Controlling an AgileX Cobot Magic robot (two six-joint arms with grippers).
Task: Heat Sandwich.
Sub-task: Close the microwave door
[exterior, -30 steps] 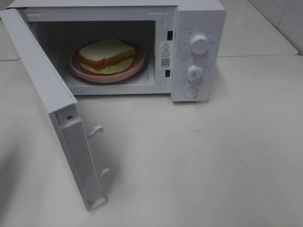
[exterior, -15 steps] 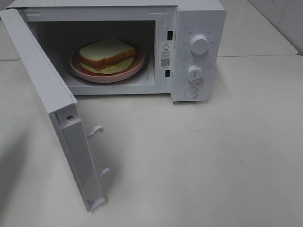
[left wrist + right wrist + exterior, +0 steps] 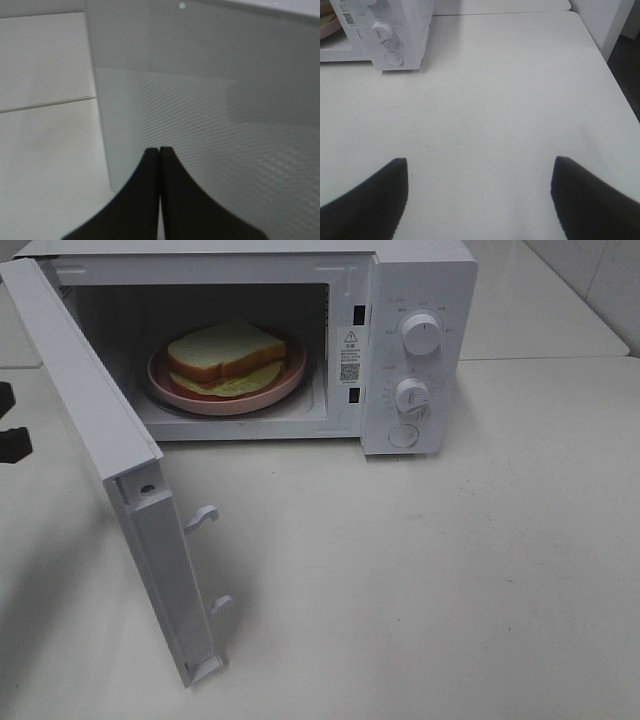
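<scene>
— Where is the sandwich [image 3: 225, 353]?
— On the plate [image 3: 165, 377] inside the microwave [image 3: 420, 280], door [image 3: 85, 410] open.
— Fingers?
— Left fingers [image 3: 142, 200] pressed together at the door's outer face, probably to push it shut. Right fingers [image 3: 365, 200] wide, empty, clear of the microwave.

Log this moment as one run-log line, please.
sandwich: on pink plate inside microwave | door: open | left end effector: shut, facing door's outer side | right end effector: open, empty, over table

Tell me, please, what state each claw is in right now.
Left claw: closed, holding nothing.
Right claw: open, holding nothing.
</scene>
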